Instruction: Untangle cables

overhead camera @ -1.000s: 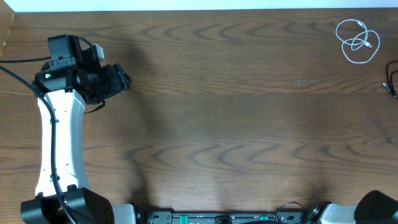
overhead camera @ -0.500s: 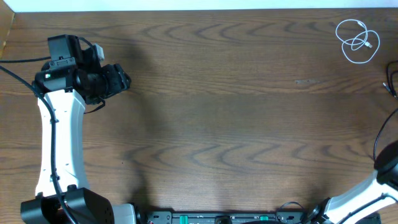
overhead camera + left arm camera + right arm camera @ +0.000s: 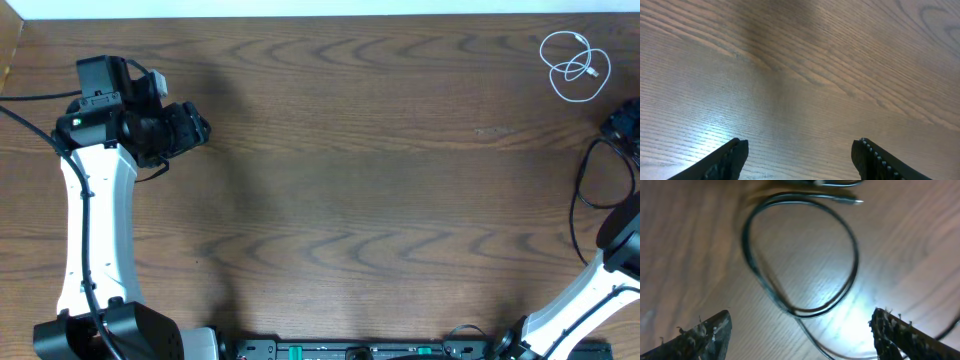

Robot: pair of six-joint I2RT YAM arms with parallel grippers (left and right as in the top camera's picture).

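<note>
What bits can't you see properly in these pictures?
Thin black cable loop: right wrist view, blurred; its strands run off the top and bottom edges.
Thin white coiled cable: overhead, too small to tell whether it is knotted.
Right arm's jaws: overhead, cut off by the right edge.

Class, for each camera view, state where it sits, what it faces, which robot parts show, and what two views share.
Overhead: above the table, looking down; shows left arm, right arm, white cable.
Left wrist: on that arm, facing tabletop; open fingers at bottom.
Right wrist: on that arm, facing a black cable loop; open fingers at bottom.
Shared: overhead and left wrist both show the left gripper.
</note>
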